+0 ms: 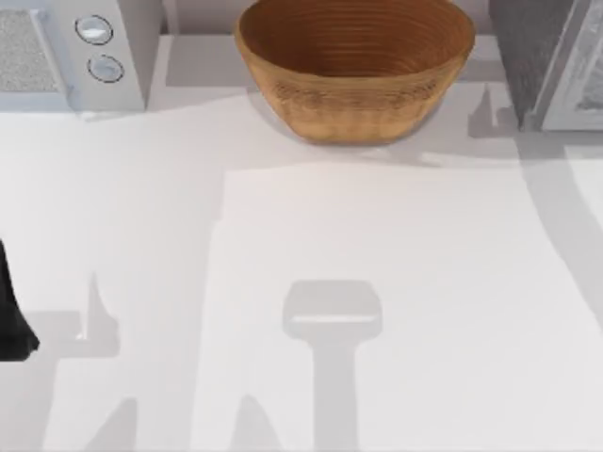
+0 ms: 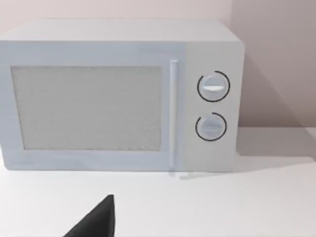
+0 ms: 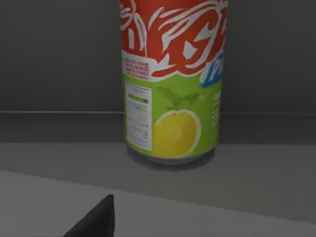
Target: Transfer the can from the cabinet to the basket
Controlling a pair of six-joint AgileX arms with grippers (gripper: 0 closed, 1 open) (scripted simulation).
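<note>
The top camera looks down at a slant on the table [image 1: 396,311], with the basket [image 1: 354,71] at the far edge between the microwave [image 1: 71,52] and the cabinet [image 1: 546,56]. The left wrist camera faces the microwave [image 2: 118,98] front-on from the tabletop (dials shared with the top view). The right wrist camera sits close to the can [image 3: 173,84], level with the dark cabinet floor [image 3: 256,177].

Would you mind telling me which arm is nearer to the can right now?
Right. The right wrist view has the can standing upright close ahead on a dark shelf, while the left arm sits at the table's left edge, facing the microwave.
</note>
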